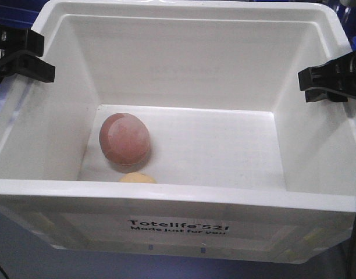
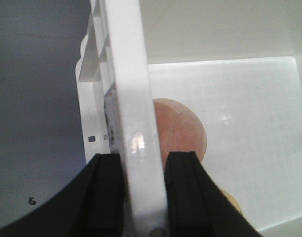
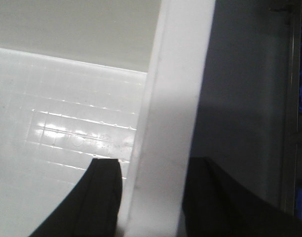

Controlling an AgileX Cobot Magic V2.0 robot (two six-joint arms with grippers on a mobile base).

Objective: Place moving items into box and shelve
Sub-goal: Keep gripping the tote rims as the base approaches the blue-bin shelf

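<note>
Beneath and beside the single white plastic crate (image 1: 184,200), a dull grey-blue surface (image 2: 37,98) is visible, bare apart from one small dark speck in the left wrist view; whether the crate rests on it cannot be told. Blurred blue shapes (image 1: 18,13) show behind the crate's far corners, and little else of the room can be made out. The crate bears black "Totelife 521 Made just for you" print on its near wall. Two items lie on its floor, toward the near left corner: one reddish-pink ball (image 1: 124,142) with a faint lighter band, and one pale yellow rounded object (image 1: 137,178) just in front of it, partly hidden by the near rim. Two black claws are present. The left claw (image 2: 143,197) pinches the crate's left rim, one finger inside the wall and one outside. The right claw (image 3: 158,197) pinches the right rim in the same manner.
</note>
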